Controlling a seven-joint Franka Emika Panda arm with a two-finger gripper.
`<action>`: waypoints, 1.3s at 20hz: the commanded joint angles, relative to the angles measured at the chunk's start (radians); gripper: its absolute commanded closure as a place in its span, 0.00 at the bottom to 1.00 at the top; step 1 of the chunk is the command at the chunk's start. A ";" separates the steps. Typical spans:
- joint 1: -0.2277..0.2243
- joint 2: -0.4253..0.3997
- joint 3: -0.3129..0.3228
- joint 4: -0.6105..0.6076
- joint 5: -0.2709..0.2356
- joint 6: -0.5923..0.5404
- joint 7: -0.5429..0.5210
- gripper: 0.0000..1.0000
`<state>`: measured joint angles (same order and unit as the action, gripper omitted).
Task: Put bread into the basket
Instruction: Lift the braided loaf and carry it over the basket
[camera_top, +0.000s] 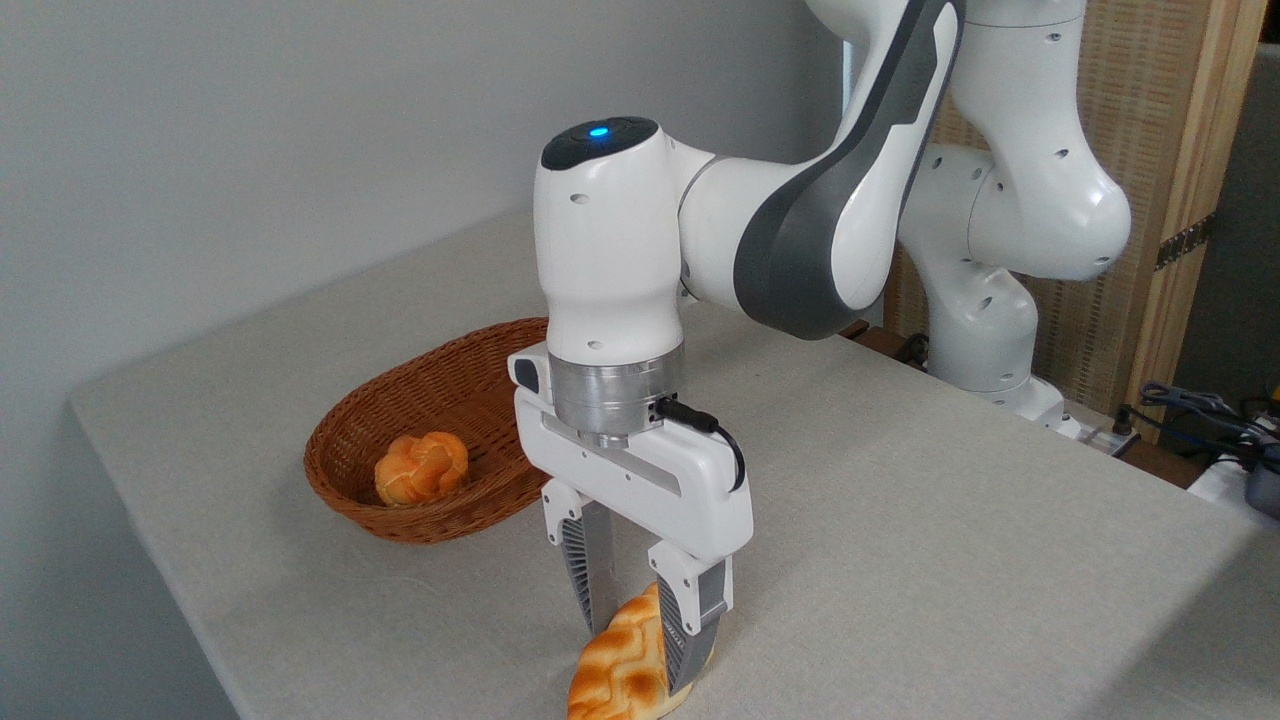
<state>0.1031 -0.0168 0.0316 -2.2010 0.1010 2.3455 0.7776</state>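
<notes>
The bread (622, 665), a golden braided loaf with toasted ridges, lies on the table at the bottom edge of the picture, its lower end cut off by the frame. My gripper (640, 625) is lowered over it and stands open. One finger is on each side of the loaf, close against its flanks, and the right finger (690, 625) covers part of it. The reddish-brown wicker basket (440, 395) sits up and to the left of the gripper, and the arm hides its right end.
A small round orange knotted bun (421, 468) lies in the basket's near-left part. The grey cloth-covered table (950, 520) ends some way left of the basket and the bread. The robot base (985, 340) and some cables (1200, 405) stand at the back right.
</notes>
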 joint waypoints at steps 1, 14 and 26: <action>0.000 -0.009 0.002 -0.009 0.006 -0.026 0.012 0.46; 0.000 -0.022 0.004 0.003 0.002 -0.078 0.011 0.62; -0.011 -0.028 -0.106 0.414 -0.185 -0.665 -0.052 0.63</action>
<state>0.0980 -0.0529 -0.0083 -1.8956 -0.0147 1.8440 0.7760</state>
